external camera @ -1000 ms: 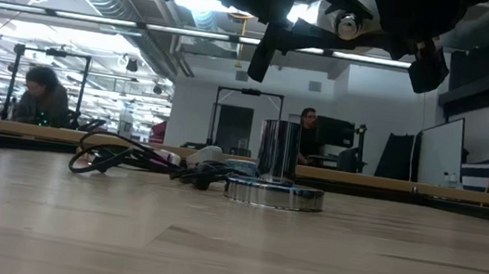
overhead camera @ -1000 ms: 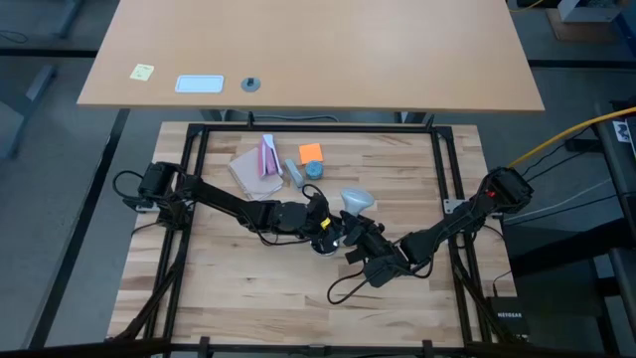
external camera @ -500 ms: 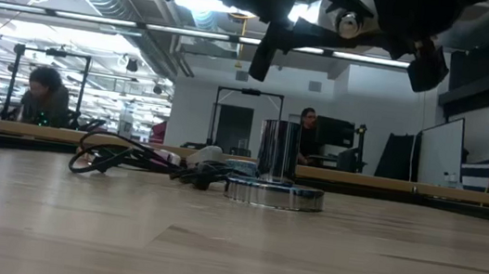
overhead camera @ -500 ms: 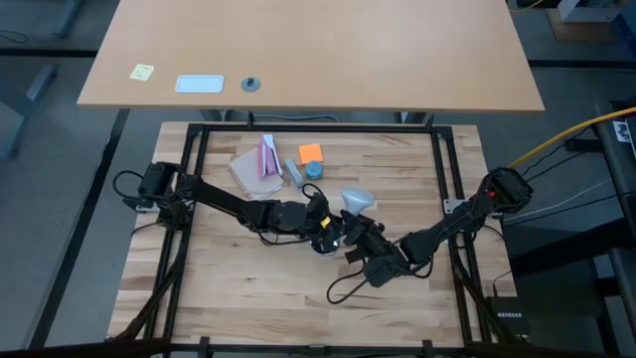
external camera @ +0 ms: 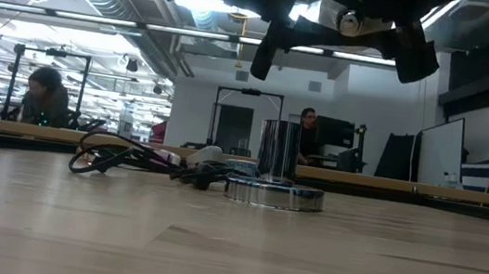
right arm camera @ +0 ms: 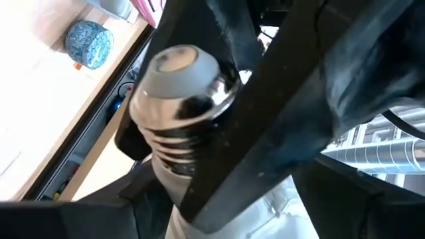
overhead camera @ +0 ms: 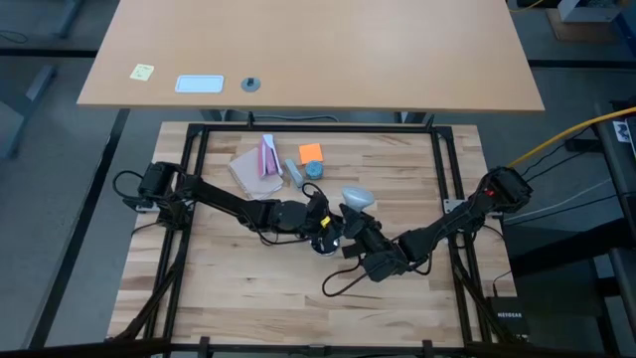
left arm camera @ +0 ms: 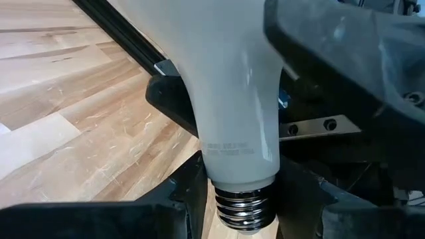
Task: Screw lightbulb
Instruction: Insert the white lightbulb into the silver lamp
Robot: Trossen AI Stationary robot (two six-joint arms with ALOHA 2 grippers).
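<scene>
Left gripper [overhead camera: 323,227], mid-table in high view, clenched on bulb [overhead camera: 357,200] at its neck; screw base [left arm camera: 244,207] pokes out past the fingers, glass end points away. Judged reason: neck grip leaves threads free for mating w/ socket [external camera: 274,193].

Right gripper [overhead camera: 355,227] sits just beside the bulb, fingers spread around the glass body, not gripping; prob. released to re-grip between turns.

Socket stands upright on table, apart from bulb, directly below both arms in low view. Bulb held above table, not yet in socket. Next: align base over socket opening.
</scene>
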